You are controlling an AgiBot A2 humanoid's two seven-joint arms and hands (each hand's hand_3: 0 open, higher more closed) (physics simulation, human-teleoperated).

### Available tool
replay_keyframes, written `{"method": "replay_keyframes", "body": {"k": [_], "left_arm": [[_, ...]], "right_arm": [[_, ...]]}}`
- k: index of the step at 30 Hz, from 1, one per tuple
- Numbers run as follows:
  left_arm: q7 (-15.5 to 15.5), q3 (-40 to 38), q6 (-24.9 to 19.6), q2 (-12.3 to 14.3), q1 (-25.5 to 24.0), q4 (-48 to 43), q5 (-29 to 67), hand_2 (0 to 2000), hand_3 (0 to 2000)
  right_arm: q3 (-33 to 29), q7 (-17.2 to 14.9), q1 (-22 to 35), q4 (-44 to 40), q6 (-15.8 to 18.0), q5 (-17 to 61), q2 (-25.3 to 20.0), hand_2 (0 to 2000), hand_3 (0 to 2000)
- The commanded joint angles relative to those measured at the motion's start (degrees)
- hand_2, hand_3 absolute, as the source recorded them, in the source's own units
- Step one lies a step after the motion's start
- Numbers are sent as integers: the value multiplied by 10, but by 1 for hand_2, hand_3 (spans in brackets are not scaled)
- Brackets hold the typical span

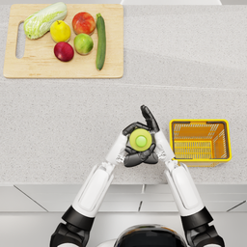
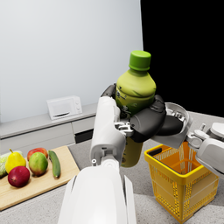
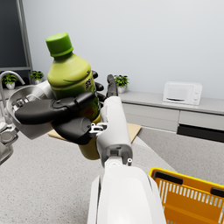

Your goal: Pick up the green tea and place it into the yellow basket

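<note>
Two hands meet on the green tea (image 1: pixel 140 140): my left hand (image 1: pixel 131 144) and right hand (image 1: pixel 150 139) both clasp the upright bottle above the counter (image 1: pixel 72 125), just beside the yellow basket (image 1: pixel 200 121). I see nothing in that basket. Well apart, a cutting board (image 1: pixel 43 67) carries fruit and vegetables.

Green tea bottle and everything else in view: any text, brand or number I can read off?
Green plastic tea bottle: small dark markings on its label, too blurred to read.
White microwave: no readable text.
Yellow plastic basket, wooden cutting board: no text visible.
</note>
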Motion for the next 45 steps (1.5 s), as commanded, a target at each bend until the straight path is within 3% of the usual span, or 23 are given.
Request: {"method": "replay_keyframes", "body": {"k": [1,4,5,6,7,11,13,16,18,24,27,28,31,35,36,37,38,39,41,45], "left_arm": [[1,55,5,-3,5,-29,0,2000,2000],[-1,62,24,-12,9,-33,0,2000,2000],[-1,60,26,-12,13,-30,-1,2000,2000],[0,60,29,-23,7,-37,-1,639,1673],[0,57,37,-26,7,-43,-1,0,1347],[-2,16,9,-63,-21,-49,-3,0,40],[-2,-64,1,-74,-38,-71,-5,0,0],[-4,-191,-23,-63,-33,-71,-7,0,0],[-3,-231,-16,-59,-21,-40,-7,0,0],[-3,-254,-9,-58,-44,-31,-8,0,0],[-2,-250,-9,-54,-40,-26,-8,0,0],[-2,-248,-9,-53,-41,-25,-8,0,0],[-2,-249,-8,-51,-45,-23,-8,0,0],[-2,-248,-8,-47,-44,-20,-8,0,0],[-2,-245,-8,-46,-46,-24,-8,0,0],[-2,-243,-8,-45,-45,-20,-8,0,0],[-2,-242,-8,-44,-45,-24,-8,0,0],[-2,-243,-8,-43,-45,-24,-8,0,0],[-2,-248,-8,-37,-20,-22,-8,0,0],[-2,-276,-8,-30,52,1,-8,0,0]], "right_arm": [[27,2,21,6,28,1,-7,2000,980],[37,5,27,3,50,1,1,2000,1960],[45,7,31,1,55,1,4,2000,2000],[48,10,33,1,56,1,7,2000,2000],[48,11,35,0,55,1,9,2000,2000],[59,9,36,22,61,-1,20,2000,2000],[-5,6,39,49,58,-2,15,2000,2000],[-96,7,21,88,62,-3,21,2000,2000],[-158,9,3,103,75,-4,25,2000,2000],[-269,7,-37,139,105,-4,24,2000,2000],[-331,4,-41,110,109,-5,23,2000,2000],[-346,-18,-39,93,110,-5,25,2000,2000],[-375,-124,-33,65,108,-5,29,2000,2000],[-390,-175,-33,16,123,-5,31,2000,2000],[-386,-181,-38,14,152,-5,30,639,1673],[-379,-186,-38,13,146,-5,30,0,1347],[-370,-190,-42,26,122,-5,29,0,1020],[-359,-136,-42,28,63,-5,29,0,693],[-326,-70,-40,82,-8,-5,30,0,40],[-325,-18,8,116,-64,-5,49,0,0]]}}
